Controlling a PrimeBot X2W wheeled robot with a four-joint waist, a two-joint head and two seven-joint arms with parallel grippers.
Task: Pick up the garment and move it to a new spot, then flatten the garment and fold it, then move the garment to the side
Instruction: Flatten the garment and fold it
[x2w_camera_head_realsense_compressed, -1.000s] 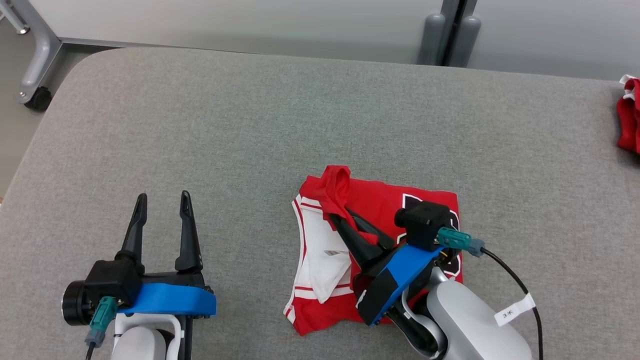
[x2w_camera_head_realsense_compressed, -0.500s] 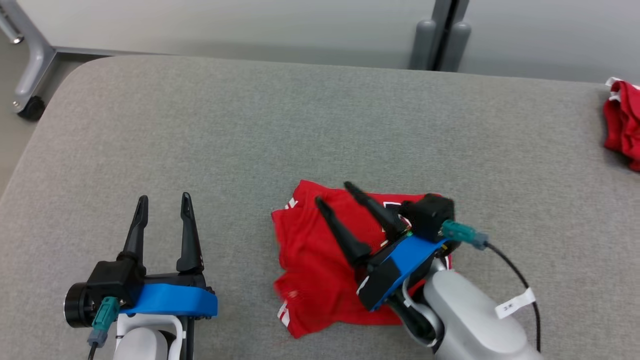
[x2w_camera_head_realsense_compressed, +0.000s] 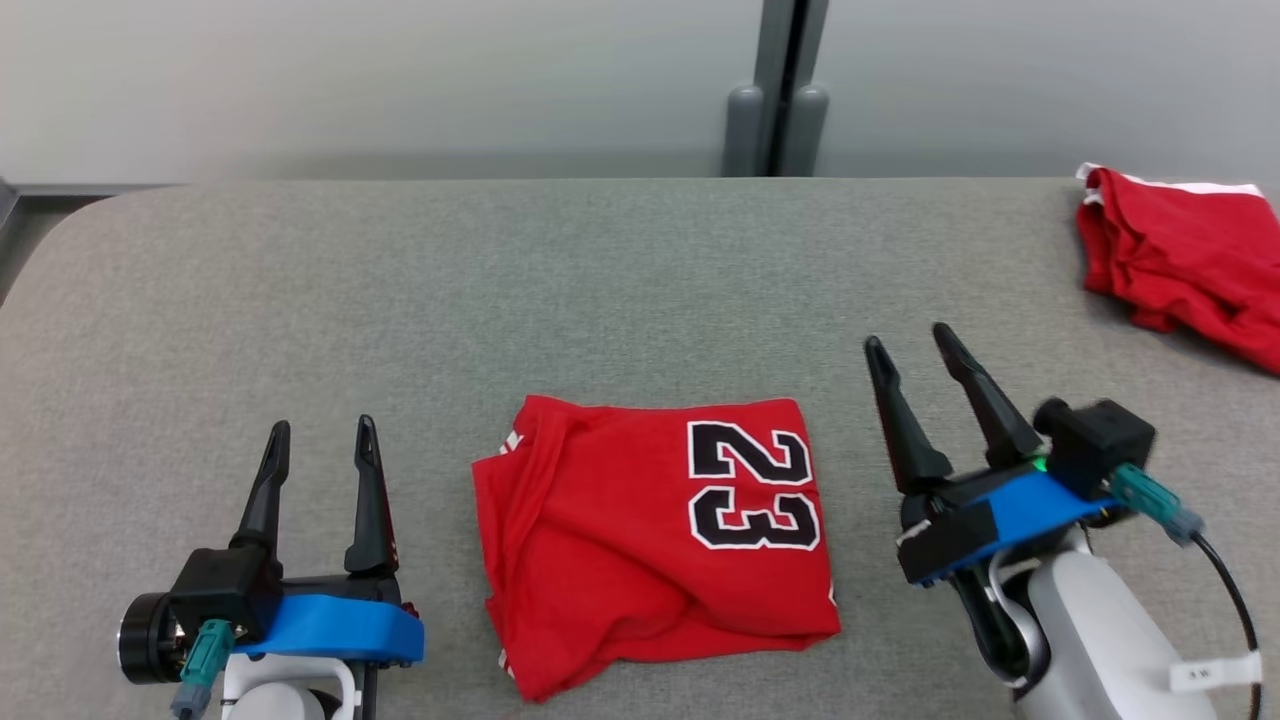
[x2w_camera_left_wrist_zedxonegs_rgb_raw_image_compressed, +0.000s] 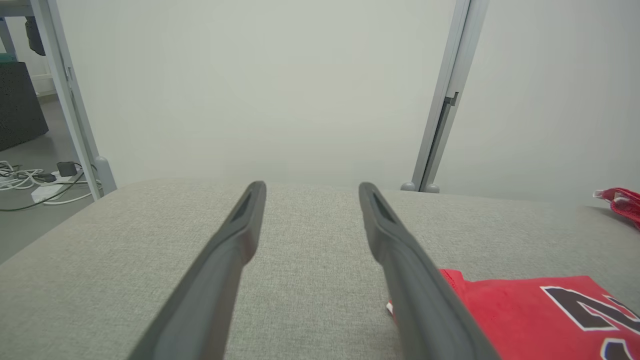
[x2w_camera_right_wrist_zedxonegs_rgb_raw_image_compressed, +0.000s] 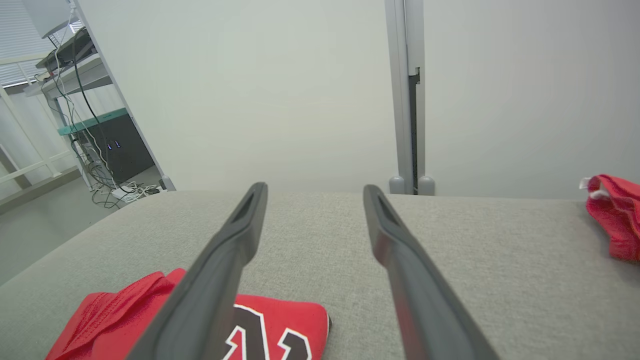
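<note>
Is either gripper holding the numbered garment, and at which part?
Nothing is held: left gripper and right gripper are open, beside the garment.

Blk fingers (x2w_camera_head_realsense_compressed: 368, 490), blue brackets (x2w_camera_head_realsense_compressed: 335, 612), teal plugs (x2w_camera_head_realsense_compressed: 205, 640) — pale forearms (x2w_camera_head_realsense_compressed: 1090, 620)

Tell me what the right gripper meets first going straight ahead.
The way looks free: right gripper points over bare table, beside the jersey. Past the far edge, probably the pale wall; height is unclear.

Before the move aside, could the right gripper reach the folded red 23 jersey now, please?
Probably yes: the open right gripper is beside the red 23 jersey, with nothing between them on the grey table.
</note>
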